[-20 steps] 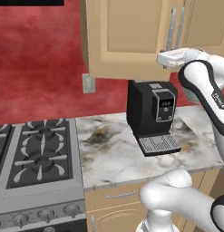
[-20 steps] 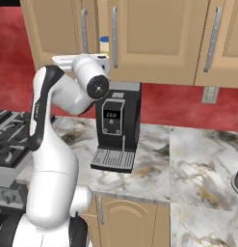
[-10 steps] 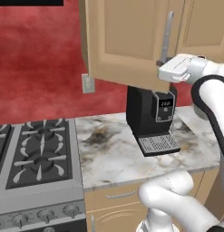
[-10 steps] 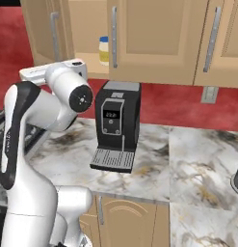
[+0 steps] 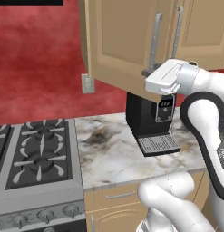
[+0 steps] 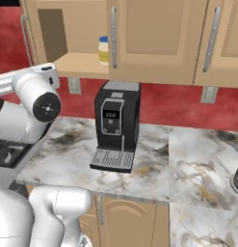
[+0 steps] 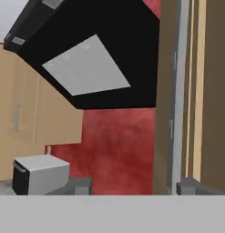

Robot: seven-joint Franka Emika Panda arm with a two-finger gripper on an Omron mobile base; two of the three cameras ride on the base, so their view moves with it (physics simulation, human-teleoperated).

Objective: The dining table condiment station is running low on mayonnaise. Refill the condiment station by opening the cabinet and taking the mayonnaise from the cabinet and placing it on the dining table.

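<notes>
- Red wall and marble counter [image 5: 109, 149] frame our workspace; a black coffee machine [image 6: 115, 126] stands on the counter right under the cabinet [image 6: 154, 38].
- Our left cabinet door [image 5: 120, 43] is swung well out, and the gripper [image 5: 152, 74] sits at the lower end of its silver bar handle [image 5: 154, 43].
- From the hand view, the handle [image 7: 176, 91] runs just beside the right fingertip [image 7: 191, 187], but we cannot tell whether the fingers are clamped on it or already let go.
- The mayonnaise [image 6: 104, 50] stands on the cabinet floor, close to the edge of the closed right door [image 6: 154, 38].
- Risk one: if we pull away while clamped on the handle, we could wrench the door or stall the arm.
- Risk two: reaching in from this side, the open door lies between the hand and the jar, so we judge a swing around its edge could clip it.
- Risk three: the jar sits near the right door, leaving little room for one finger; a skewed approach could knock it over or push it deeper.
- Risk four: the coffee machine below could catch our elbow on a low retreat.
</notes>
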